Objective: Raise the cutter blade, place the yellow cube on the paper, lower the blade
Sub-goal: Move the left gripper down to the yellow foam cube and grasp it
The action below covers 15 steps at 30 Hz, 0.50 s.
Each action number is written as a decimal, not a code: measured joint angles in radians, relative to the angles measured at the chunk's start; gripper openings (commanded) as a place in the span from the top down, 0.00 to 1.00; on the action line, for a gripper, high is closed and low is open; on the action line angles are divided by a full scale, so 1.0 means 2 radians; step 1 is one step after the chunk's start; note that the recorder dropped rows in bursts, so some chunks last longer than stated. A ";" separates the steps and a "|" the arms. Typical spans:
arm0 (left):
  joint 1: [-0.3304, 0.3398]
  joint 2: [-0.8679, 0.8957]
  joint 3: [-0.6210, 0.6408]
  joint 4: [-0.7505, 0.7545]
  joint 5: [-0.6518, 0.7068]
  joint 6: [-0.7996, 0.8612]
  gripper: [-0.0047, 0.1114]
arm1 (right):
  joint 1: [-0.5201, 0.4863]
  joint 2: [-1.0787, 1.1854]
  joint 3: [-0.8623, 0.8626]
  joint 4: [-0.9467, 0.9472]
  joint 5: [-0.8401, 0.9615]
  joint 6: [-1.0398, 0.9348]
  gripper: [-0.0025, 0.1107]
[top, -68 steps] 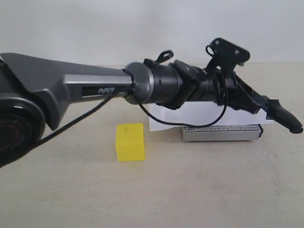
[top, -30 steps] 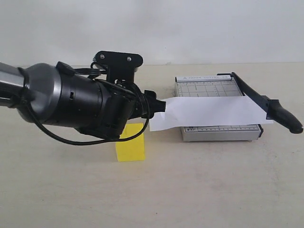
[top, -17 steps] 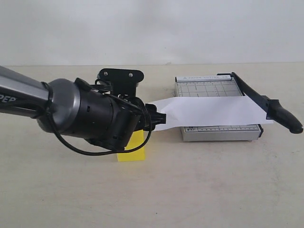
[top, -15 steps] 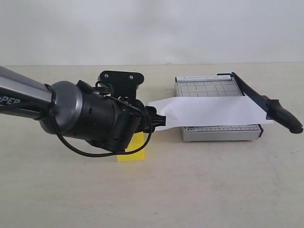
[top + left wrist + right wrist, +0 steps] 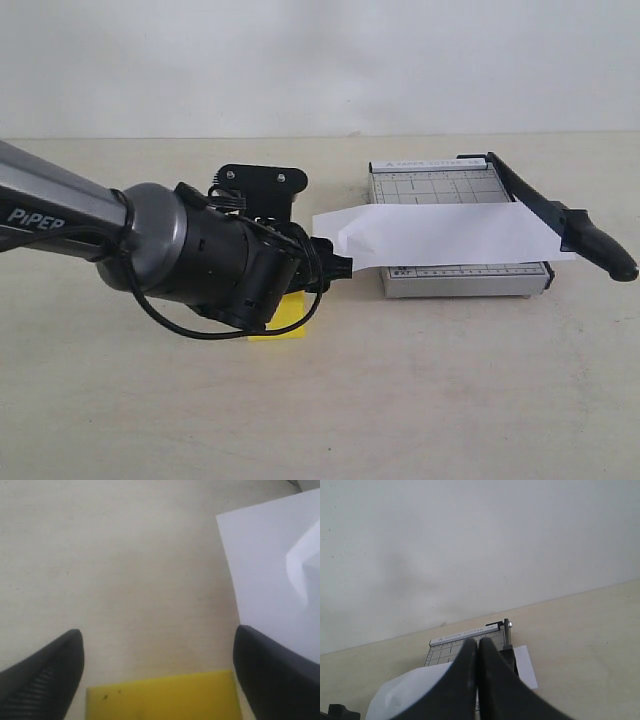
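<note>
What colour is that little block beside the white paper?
The block is bright yellow, plain and unpatterned; the left wrist view shows it best.

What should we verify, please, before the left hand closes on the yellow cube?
1. Left hand open: ok, fingers spread wide.
2. Yellow cube between the fingers: ok in the wrist view.
3. Fingers low enough on the cube: cannot tell.
4. Paper lying across the trimmer: ok, though its end by the cube is creased.
5. Cutter blade raised: cannot tell from this angle.
6. Right hand shut and empty: ok.
</note>
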<state>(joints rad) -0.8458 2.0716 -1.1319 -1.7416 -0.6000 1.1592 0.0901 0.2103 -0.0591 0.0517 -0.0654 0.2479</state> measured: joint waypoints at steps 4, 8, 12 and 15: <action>0.000 0.000 0.000 0.000 0.010 -0.012 0.29 | 0.000 0.000 0.000 0.000 0.000 0.000 0.98; 0.000 0.000 0.000 0.000 0.013 -0.013 0.29 | 0.000 0.000 0.000 0.000 0.000 0.000 0.98; 0.000 0.005 0.002 0.000 0.022 -0.013 0.30 | 0.000 0.000 0.000 0.000 0.000 0.000 0.98; 0.000 0.007 0.013 0.000 0.033 -0.013 0.30 | 0.000 0.000 0.000 0.000 0.000 0.000 0.98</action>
<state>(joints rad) -0.8458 2.0864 -1.1061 -1.7416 -0.5332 1.1326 0.0901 0.2103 -0.0591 0.0517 -0.0654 0.2479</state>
